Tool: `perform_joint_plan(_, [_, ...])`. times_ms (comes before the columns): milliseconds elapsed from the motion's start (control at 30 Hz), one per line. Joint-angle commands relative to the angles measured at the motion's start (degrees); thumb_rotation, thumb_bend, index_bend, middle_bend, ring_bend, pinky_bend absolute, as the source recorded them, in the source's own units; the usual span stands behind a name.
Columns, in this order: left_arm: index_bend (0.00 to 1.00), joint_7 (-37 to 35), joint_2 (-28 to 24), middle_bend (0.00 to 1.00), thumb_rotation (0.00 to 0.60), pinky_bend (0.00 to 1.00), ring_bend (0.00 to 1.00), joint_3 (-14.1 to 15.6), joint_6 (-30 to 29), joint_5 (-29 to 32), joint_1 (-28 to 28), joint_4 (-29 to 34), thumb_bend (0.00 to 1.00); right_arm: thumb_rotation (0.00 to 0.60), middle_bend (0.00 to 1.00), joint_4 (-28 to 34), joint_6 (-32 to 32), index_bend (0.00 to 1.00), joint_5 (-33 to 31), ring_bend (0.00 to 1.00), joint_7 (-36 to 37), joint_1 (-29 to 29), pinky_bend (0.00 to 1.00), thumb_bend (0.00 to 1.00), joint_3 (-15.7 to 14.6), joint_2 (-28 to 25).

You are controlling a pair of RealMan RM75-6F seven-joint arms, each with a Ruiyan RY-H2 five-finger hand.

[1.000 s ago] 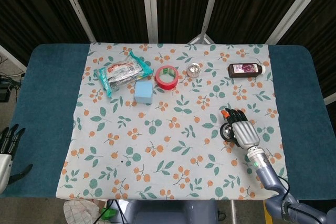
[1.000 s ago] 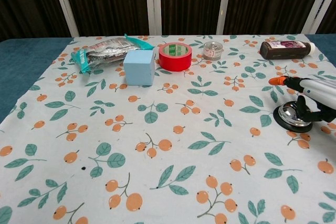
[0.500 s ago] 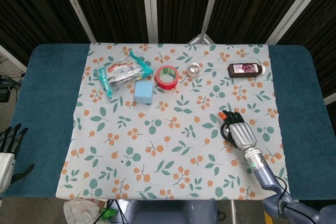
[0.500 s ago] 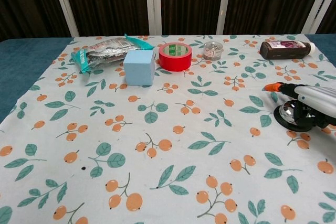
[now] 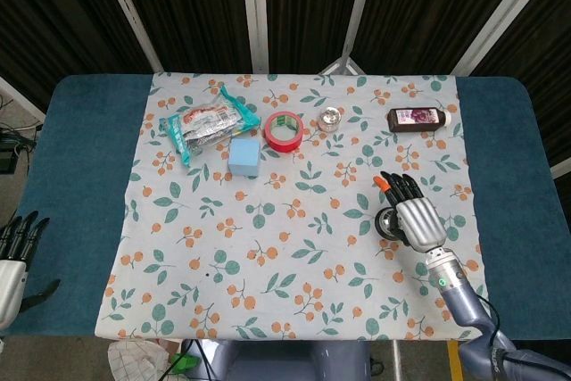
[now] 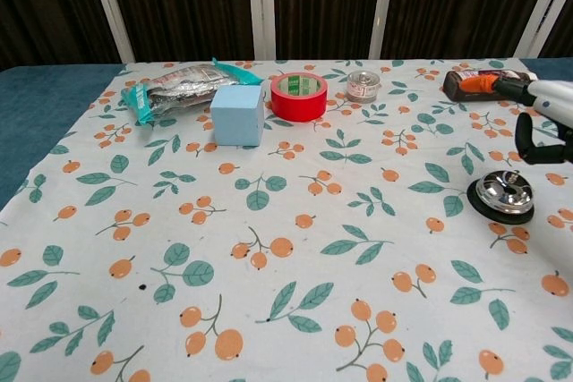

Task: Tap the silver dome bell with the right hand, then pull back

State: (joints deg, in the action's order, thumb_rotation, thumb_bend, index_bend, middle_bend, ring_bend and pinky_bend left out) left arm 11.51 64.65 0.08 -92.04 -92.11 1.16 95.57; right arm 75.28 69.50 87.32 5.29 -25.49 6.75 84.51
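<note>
**Right hand raised above the bell**

The silver dome bell sits on its black base at about 4 o'clock on the floral tablecloth. The right hand hovers over it, clear of the dome in the chest view, fingers stretched out and apart, holding nothing. The left hand rests off the cloth at 8 o'clock, fingers spread, empty. A red tape roll lies near 12 o'clock.
</note>
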Motion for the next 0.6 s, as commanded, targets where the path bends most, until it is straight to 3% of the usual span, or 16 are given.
perform_joint_plan(33, [0.09,-0.16,-0.07,0.0,0.6,0.09,0.0,0.06,-0.08,-0.09,0.05,0.0,0.27,0.6,0.0,11.25,4.1,0.0,1.65,0.0,-5.32,2.52,0.0,1.0,-0.48,-7.86])
perform_joint_plan(267, [0.08,-1.53,-0.65,0.0,0.6,0.09,0.0,0.2,-0.61,-0.27,0.32,0.02,0.27,0.6,0.0,23.57,10.49,0.0,3.53,0.0,-9.28,9.12,0.0,1.0,-4.7,-17.27])
perform_joint_plan(600, [0.08,-3.94,-1.57,0.0,0.6,0.09,0.0,0.6,-1.85,-1.17,0.9,-0.23,0.27,0.6,0.0,19.95,20.91,0.0,6.88,0.0,-12.12,18.01,0.0,0.89,-8.9,-18.61])
